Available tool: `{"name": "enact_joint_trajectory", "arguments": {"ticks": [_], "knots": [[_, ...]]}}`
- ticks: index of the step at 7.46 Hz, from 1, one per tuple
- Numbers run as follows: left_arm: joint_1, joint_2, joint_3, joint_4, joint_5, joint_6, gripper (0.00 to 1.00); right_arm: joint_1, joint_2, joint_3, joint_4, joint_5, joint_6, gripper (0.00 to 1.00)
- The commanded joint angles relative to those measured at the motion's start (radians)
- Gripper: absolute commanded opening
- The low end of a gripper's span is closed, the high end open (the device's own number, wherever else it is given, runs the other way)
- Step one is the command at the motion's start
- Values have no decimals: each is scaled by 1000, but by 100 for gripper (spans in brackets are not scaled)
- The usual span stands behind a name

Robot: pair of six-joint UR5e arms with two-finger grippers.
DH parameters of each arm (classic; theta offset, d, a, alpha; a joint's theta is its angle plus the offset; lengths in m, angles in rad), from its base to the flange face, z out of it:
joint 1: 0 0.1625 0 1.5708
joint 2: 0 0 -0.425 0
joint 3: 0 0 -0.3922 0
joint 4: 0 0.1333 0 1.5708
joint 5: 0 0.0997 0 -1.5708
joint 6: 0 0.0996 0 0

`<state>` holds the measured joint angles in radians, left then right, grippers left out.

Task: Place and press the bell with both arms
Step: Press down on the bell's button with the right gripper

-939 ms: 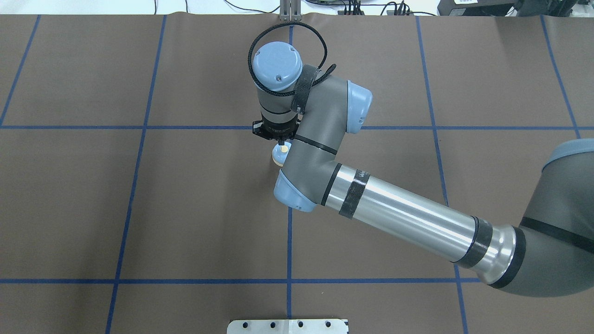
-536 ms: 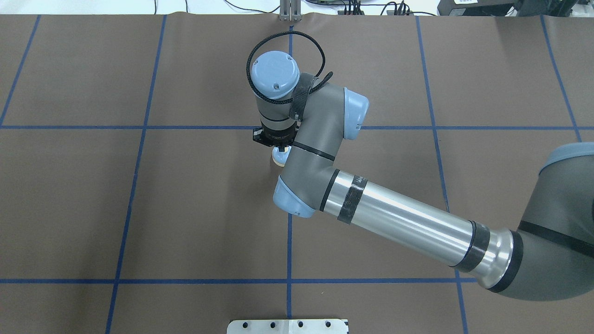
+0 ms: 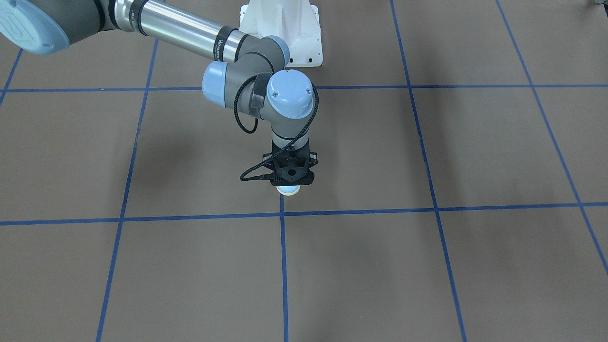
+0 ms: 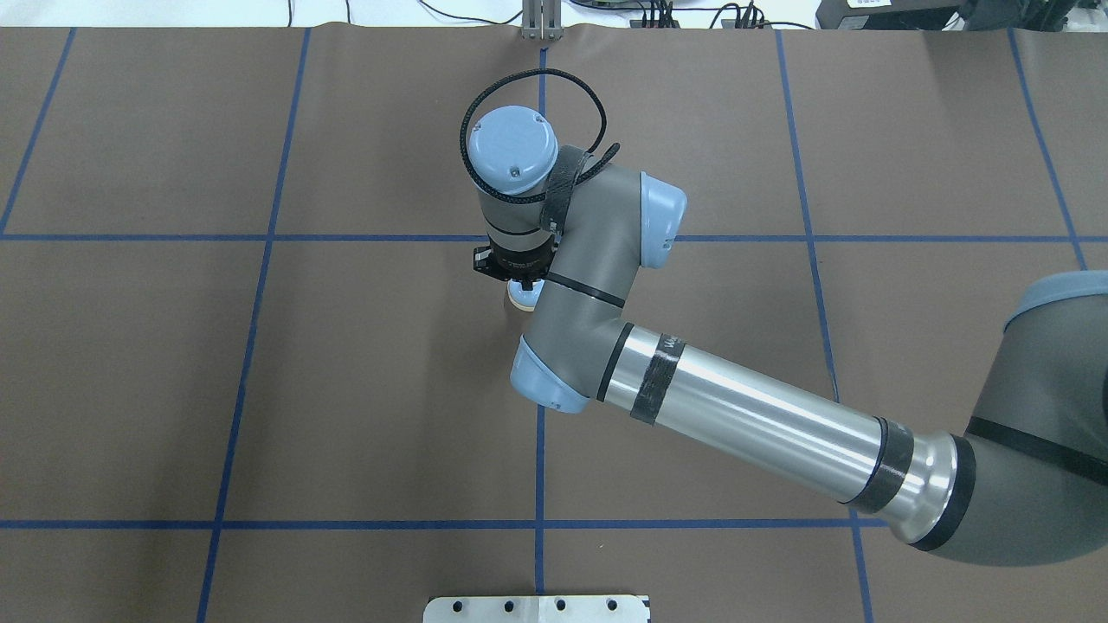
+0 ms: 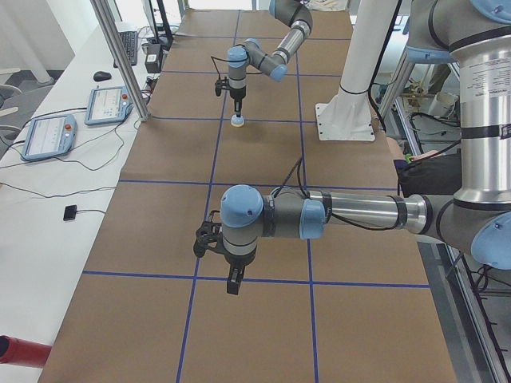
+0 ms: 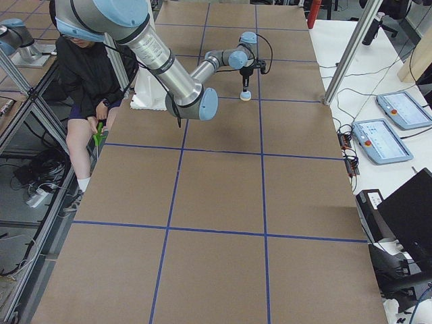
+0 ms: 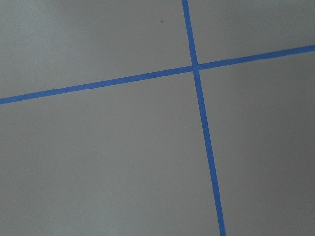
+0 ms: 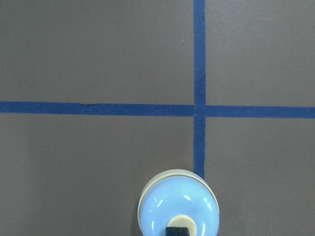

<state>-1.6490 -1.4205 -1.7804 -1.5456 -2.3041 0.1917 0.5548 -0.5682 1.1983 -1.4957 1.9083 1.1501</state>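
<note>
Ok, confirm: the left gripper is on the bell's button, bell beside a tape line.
No: the right gripper is on the button of the bell; the overhead view shows its arm entering from the right. Bell beside a tape line, yes.

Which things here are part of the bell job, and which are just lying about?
Job:
- bell
- right hand, tip on the bell's cream button
- left hand, far from the bell

Lying about:
- white pedestal
- two control pendants on the side table
- mouse
- seated person
</note>
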Motion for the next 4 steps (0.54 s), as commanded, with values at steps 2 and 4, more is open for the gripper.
{"name": "enact_joint_trajectory", "arguments": {"ticks": [2,4], "knots": [[0,0,-1,1,0,0,100,17,17,18,-1,6,-1,0],[0,0,7,-1,0,-11,100,51,13,67,-3,27,-3,40]]}}
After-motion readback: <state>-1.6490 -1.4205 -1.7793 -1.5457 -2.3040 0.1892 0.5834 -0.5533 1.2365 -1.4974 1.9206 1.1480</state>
